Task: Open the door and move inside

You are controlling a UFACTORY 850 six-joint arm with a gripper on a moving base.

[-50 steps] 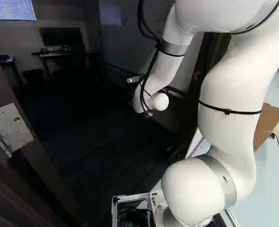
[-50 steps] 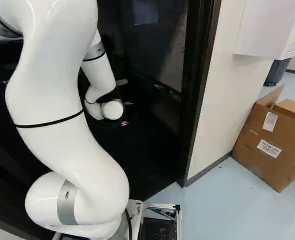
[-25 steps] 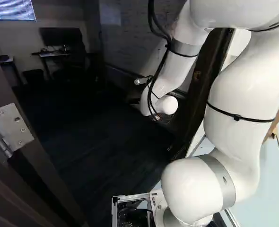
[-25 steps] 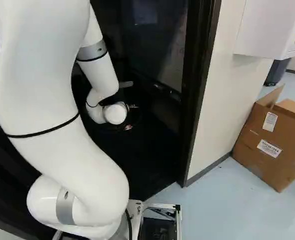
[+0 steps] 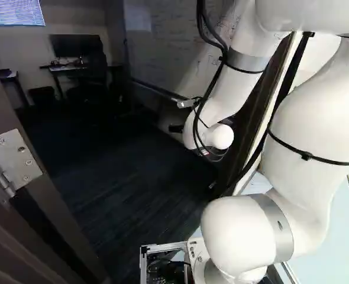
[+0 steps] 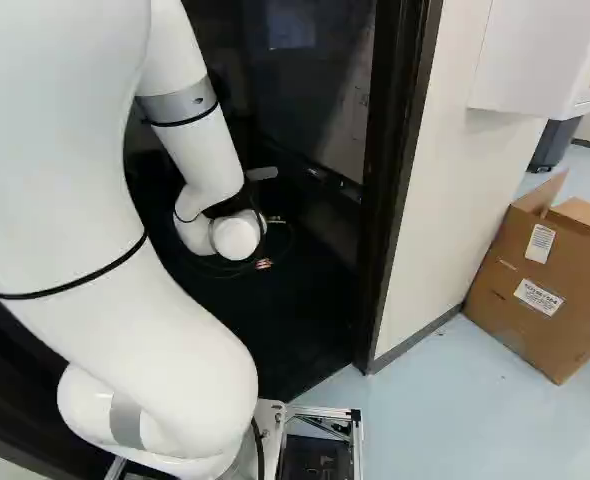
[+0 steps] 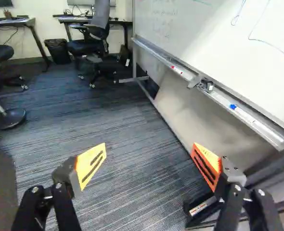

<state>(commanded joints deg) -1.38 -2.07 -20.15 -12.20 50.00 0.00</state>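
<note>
Here's the room (image 7: 29,41), opening up ahead, with dark carpet (image 7: 108,115) finely striped across its floor. Out on this side, pale smooth flooring (image 6: 435,410) shines under the wall. Along the room's right side runs a big whiteboard (image 7: 209,43), scribbled on, and the white arm (image 5: 304,112) reaches bent through the doorway. The dark door (image 5: 15,239) is standing open, down at the left of the left base view! Its dark frame (image 6: 400,180) rises right of the arm. At the back, a bench (image 5: 74,68) carries a monitor (image 5: 77,45), an office chair (image 7: 97,31) beside it. Outside, a cardboard box (image 6: 545,285) leans near the wall. Now the end effector (image 5: 175,128): spread wide, orange pads (image 7: 91,164) apart, nothing between them, out over the carpet. Smaller: a black bin (image 7: 58,50) by the chair, the door's metal hinge (image 5: 12,160), and a blue-tipped marker (image 7: 243,113) on the whiteboard's ledge.
</note>
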